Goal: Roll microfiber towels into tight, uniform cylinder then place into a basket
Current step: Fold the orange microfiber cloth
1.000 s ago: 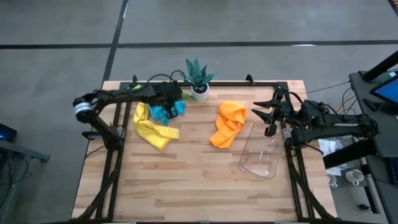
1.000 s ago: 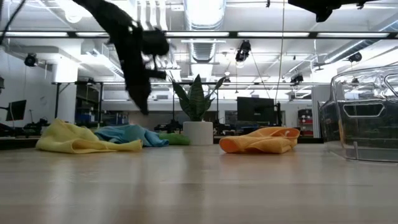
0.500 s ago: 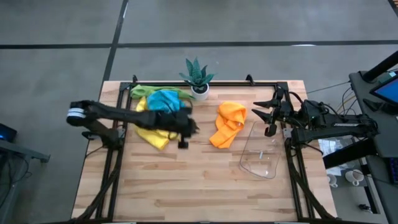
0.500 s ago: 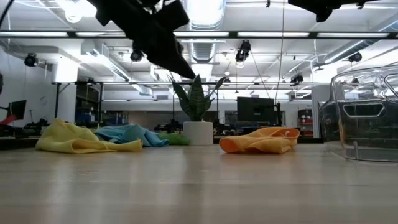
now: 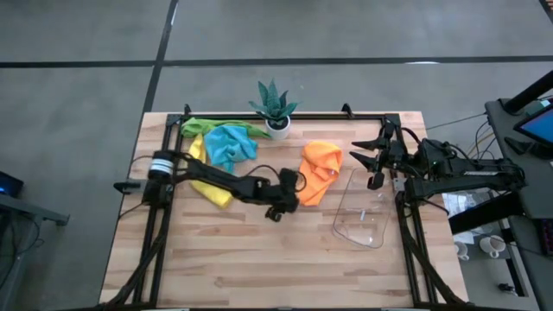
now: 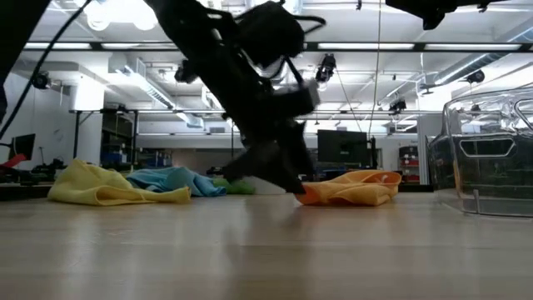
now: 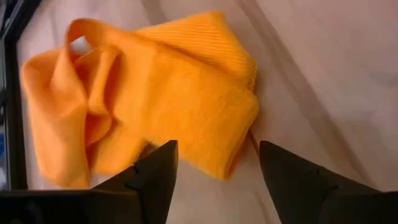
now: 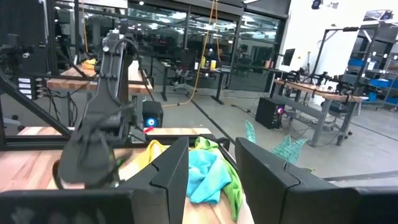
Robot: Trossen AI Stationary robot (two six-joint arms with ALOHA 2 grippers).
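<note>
Where the high view looks down, we see our left pincer (image 5: pixel 278 207) stretched to mid-worktop, just beside the orange towel's (image 5: pixel 317 170) near-left edge. The yellow towel (image 5: pixel 207 184), light blue towel (image 5: pixel 228 143) and green towel (image 5: pixel 201 127) bunch near the far-left rail, and the basket (image 5: pixel 363 210) sits by the right edge, leaving bare worktop (image 5: pixel 259 268) along the near side. Our right pincer (image 5: pixel 378 162) waits above the right rail, holding nothing; we cannot tell how wide it stands.

Low down, the left pincer (image 6: pixel 287 179) hangs just left of the orange towel (image 6: pixel 350 188).

Through the left wrist, both fingers (image 7: pixel 155 177) stand spread, empty, either side of the orange towel's (image 7: pixel 155 99) folded corner.

Through the right wrist, the blue and green towels (image 8: pixel 208 171) lie ahead.
</note>
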